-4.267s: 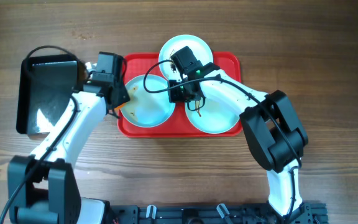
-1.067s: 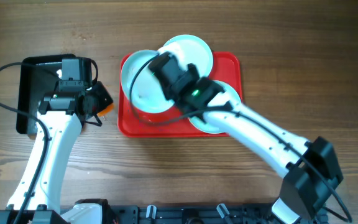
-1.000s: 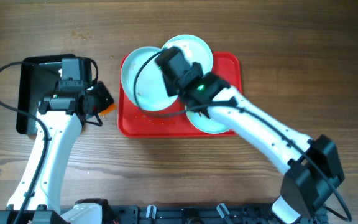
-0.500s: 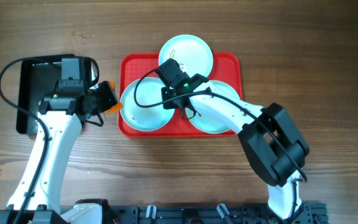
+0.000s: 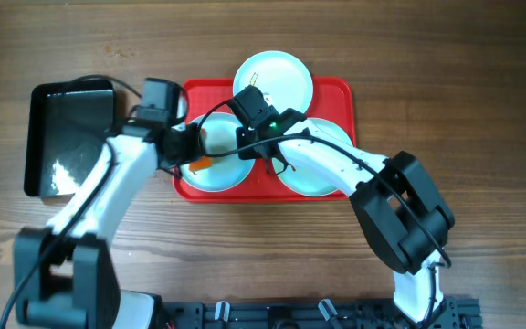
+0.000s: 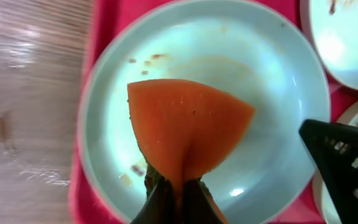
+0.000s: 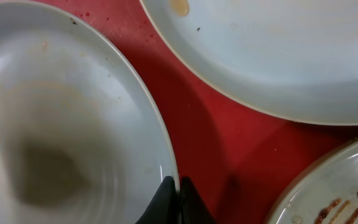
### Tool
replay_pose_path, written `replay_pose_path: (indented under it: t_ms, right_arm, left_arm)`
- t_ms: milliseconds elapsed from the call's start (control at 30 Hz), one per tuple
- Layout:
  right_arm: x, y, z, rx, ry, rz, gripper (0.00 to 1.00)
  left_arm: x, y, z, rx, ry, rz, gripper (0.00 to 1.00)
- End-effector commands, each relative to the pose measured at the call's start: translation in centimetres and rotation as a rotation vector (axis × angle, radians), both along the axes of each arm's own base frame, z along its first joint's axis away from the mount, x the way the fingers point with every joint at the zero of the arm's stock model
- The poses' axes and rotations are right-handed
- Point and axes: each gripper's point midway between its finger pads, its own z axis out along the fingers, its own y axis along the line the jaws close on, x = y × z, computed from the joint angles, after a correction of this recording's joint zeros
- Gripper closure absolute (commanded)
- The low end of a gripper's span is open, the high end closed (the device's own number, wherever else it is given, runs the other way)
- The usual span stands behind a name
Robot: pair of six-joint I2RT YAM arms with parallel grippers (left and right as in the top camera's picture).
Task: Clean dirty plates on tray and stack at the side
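Centrally on the wooden desk [image 5: 446, 73] lies the red tray [image 5: 336, 96], with three pale plates on it. The left plate [image 5: 226, 169] sits in the tray's left half, the right plate [image 5: 313, 183] in its right half. The far plate [image 5: 277, 78] overhangs the tray's far rim.

The left claw [image 6: 173, 194] is pressed together on a folded orange cloth [image 6: 188, 134], which fans out from the fingertips over the middle of the left plate. Whether the cloth touches the plate cannot be told. Around the cloth, small brownish specks dot the plate's far-left side and its near-left rim.

The right claw [image 7: 176, 198] is closed on the right-hand rim of that same plate, one finger on each side of the edge. In the left wrist view its black body shows at the plate's right side. Bare red tray runs just beyond its fingertips, between the three plates.

The far plate carries a small yellowish dab close to its rim. The right plate shows thin dark sauce streaks near its edge, seen at the lower right of the right wrist view.

Left of the red tray, a glossy black tray [image 5: 67, 137] rests on the desk, well apart from the plates.
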Motion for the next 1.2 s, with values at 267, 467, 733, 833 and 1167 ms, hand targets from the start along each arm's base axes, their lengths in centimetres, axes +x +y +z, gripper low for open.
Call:
replay_pose_path:
  t_ms: [267,467,733,833,1167]
  right_arm:
    - [0.8,-1.0,-0.7,-0.001,0.015,-0.039,0.96]
    - [0.7,-1.1,-0.8,-0.005,0.018,-0.038,0.96]
    - [0.8,-1.0,-0.7,-0.003,0.016,-0.038,0.96]
    - [0.8,-1.0,-0.7,-0.001,0.014,-0.040,0.96]
    - [0.8,-1.0,-0.7,0.001,0.013,-0.040,0.95]
  left_arm:
    - [-1.1,-0.7,-6.6,0.037,0.167,-0.042,0.96]
    - [-1.6,2.6,-7.7,0.221,0.198,-0.006,0.96]
    - [-0.7,8.4,-6.3,0.563,0.135,0.068,0.96]
    - [0.4,8.7,-5.5,0.590,0.097,0.084,0.96]
    - [5.4,2.4,-0.4,0.237,-0.109,0.098,0.96]
